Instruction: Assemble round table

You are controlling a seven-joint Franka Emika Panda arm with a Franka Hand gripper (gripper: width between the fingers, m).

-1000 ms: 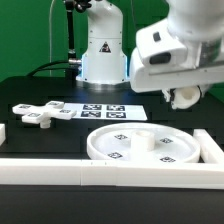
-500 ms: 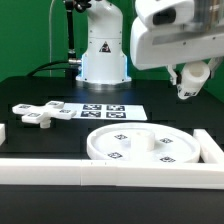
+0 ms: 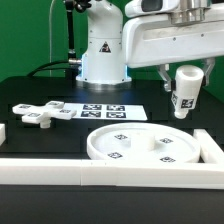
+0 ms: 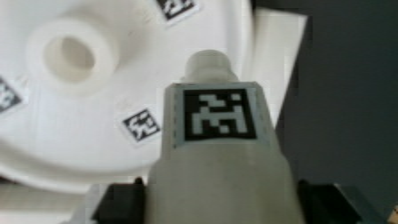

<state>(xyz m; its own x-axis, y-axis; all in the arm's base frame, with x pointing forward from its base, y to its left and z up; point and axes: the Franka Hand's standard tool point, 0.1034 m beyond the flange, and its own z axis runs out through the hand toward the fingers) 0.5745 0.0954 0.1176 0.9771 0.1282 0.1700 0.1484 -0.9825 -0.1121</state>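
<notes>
Moving in since 1 s ago, the gripper [image 3: 184, 70] now hangs over the disc top [image 3: 100, 150], above its rim on the exterior view's right. Fingers are clamped on the cylindrical leg [image 3: 183, 93]. Leg was tilted and is now approx. upright. It is white w/ a square marker and a narrowed tip. Cross-shaped base [image 3: 40, 114] lies apart from the disc top.

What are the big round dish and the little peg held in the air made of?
The disc top is likely white plastic, matte with a faint sheen, even in colour, with a moulded rim. The leg seems to be the same smooth white plastic. Its marker square may be a printed sticker.
</notes>
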